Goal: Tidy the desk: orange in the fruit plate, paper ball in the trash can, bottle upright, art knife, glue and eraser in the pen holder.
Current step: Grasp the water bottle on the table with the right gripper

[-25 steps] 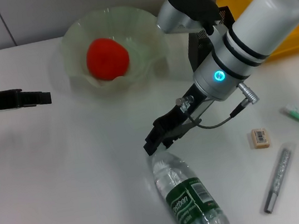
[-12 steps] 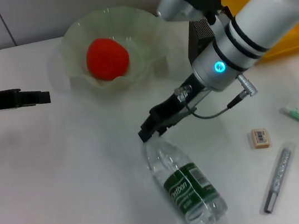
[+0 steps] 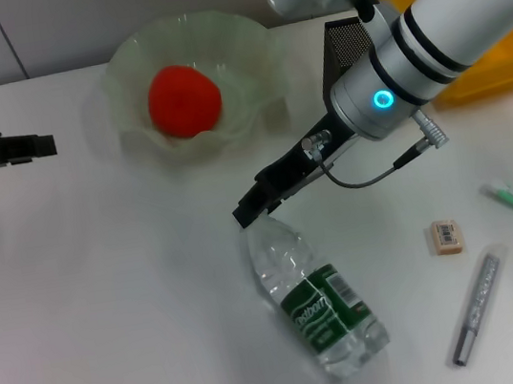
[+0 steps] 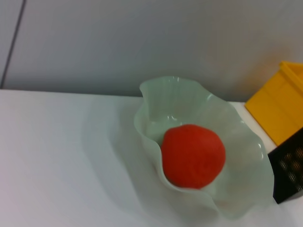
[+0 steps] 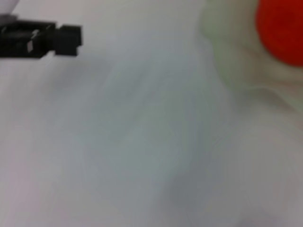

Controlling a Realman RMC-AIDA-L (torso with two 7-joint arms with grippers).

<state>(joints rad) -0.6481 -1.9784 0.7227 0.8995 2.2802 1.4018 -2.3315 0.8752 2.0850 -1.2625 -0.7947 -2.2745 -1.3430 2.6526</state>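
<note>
Near the middle of the white table (image 3: 111, 320), the clear plastic water bottle with a green label (image 3: 320, 308) lies on its side, its cap end touching the tip of the right gripper (image 3: 252, 210), whose grip I cannot tell. Farther left, the round red-orange fruit (image 3: 184, 100) sits in the pale-green ruffled glass bowl (image 3: 246, 58); the left gripper (image 3: 32, 146) hangs at the left edge, its state unclear.

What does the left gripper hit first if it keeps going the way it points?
Probably the fruit plate: the left gripper points across bare table, toward the plate. Depth unclear; the right gripper lies farther along.
</note>
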